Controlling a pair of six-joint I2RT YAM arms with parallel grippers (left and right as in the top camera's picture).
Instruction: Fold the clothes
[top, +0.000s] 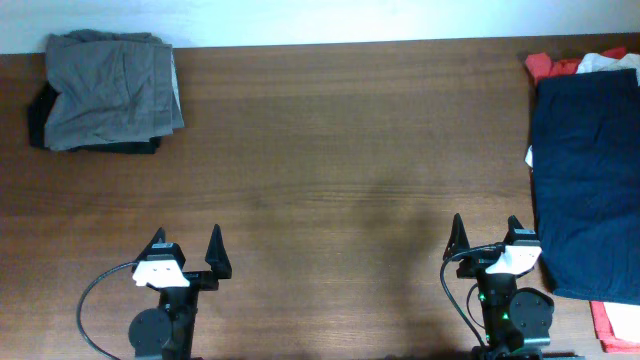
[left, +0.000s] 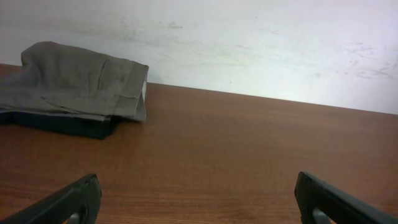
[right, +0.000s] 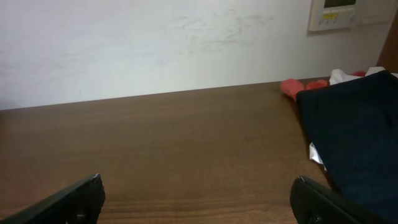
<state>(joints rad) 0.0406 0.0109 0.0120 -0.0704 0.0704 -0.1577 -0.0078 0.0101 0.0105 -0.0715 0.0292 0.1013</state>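
Note:
A pile of unfolded clothes lies at the right table edge, topped by a dark navy garment (top: 585, 180) with red (top: 552, 66) and white (top: 604, 62) pieces under it; the navy garment also shows in the right wrist view (right: 354, 130). A folded stack with a grey-brown garment (top: 112, 90) on top of a dark one sits at the far left; it also shows in the left wrist view (left: 74, 87). My left gripper (top: 186, 249) is open and empty near the front edge. My right gripper (top: 489, 239) is open and empty, just left of the navy garment.
The brown wooden table (top: 340, 160) spans the view, with a white wall behind it. A wall control panel (right: 339, 12) shows at the top right of the right wrist view. A red piece (top: 605, 320) pokes out at the front right corner.

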